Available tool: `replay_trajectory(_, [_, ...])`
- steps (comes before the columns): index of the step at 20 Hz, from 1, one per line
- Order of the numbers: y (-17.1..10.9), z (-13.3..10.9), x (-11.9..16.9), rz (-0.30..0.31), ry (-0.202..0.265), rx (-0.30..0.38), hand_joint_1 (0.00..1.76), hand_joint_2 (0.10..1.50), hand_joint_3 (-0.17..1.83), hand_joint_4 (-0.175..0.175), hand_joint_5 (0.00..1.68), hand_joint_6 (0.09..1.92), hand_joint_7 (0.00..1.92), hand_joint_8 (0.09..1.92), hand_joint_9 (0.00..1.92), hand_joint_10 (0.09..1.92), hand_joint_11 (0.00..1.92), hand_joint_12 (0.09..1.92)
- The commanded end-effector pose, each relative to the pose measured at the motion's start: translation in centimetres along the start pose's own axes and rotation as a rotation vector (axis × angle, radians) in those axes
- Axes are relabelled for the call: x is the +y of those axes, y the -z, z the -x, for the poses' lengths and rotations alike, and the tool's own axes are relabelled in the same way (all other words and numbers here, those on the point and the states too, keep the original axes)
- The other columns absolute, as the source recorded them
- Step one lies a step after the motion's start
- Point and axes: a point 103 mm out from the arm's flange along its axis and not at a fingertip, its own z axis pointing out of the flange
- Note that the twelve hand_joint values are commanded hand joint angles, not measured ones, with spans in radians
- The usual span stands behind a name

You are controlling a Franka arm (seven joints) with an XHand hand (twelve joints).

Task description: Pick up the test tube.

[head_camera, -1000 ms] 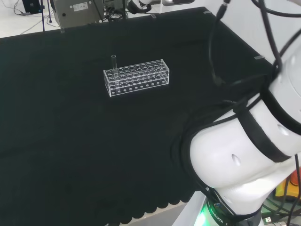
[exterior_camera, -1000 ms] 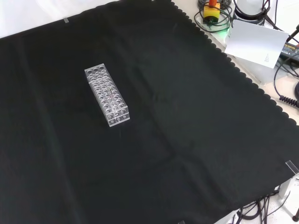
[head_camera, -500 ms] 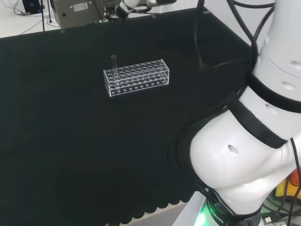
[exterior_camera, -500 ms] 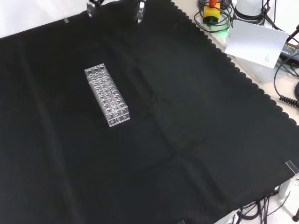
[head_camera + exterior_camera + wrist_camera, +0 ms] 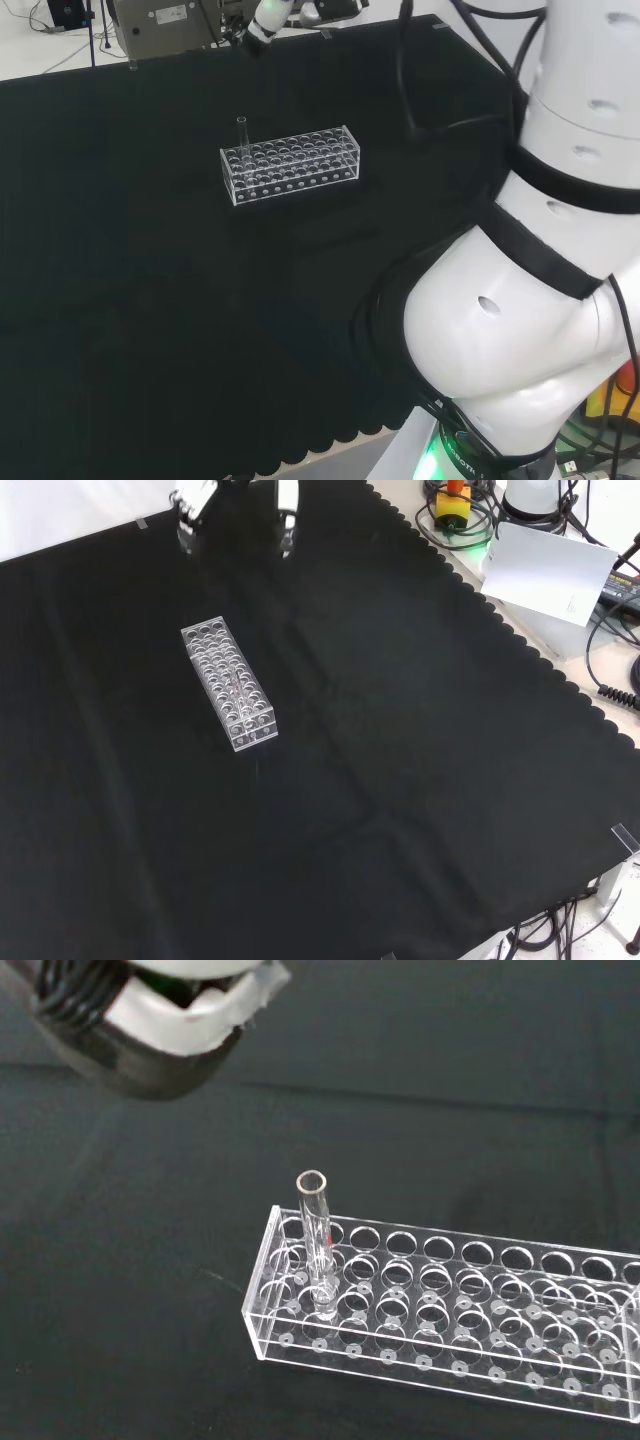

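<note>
A clear test tube point(image 5: 241, 130) stands upright in a hole near one end of a clear plastic rack point(image 5: 290, 165) in the middle of the black cloth. In the wrist view the tube point(image 5: 318, 1240) rises from a hole in the second column from the rack's left end, and the other holes look empty. The hand point(image 5: 285, 515) comes in at the top of the front view with its fingers spread and straight, holding nothing. It is above and beyond the far end of the rack point(image 5: 228, 683), well apart from it. In the head view a part of the hand point(image 5: 262, 18) shows at the top edge.
A grey device point(image 5: 165, 20) stands past the cloth's far edge in the head view. A white box point(image 5: 548, 575), a red stop button point(image 5: 453, 502) and cables lie off the cloth at the front view's top right. The arm's white links point(image 5: 520, 300) fill the head view's right.
The hand has come down into the front view from the top edge, towards the rack. The arm's links have swung in the head view. Rack and tube have not moved.
</note>
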Motion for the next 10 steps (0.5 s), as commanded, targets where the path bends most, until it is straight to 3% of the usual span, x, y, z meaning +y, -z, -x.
replay_trajectory(1, [-3.9, -0.3, 6.1, -0.057, 0.029, -0.013, 0.96, 0.60, 0.61, -0.134, 0.33, 0.57, 0.62, 0.86, 0.57, 0.83, 0.50, 1.40])
replay_trajectory(9, [-7.2, -1.5, 8.7, -0.121, 0.047, -0.073, 1.01, 0.57, 0.67, -0.139, 0.40, 0.75, 0.74, 0.85, 0.66, 0.80, 0.55, 1.37])
replay_trajectory(10, [-7.6, -1.5, 8.9, -0.113, 0.048, -0.053, 1.02, 0.57, 0.68, -0.140, 0.41, 0.77, 0.75, 0.85, 0.67, 0.80, 0.56, 1.37])
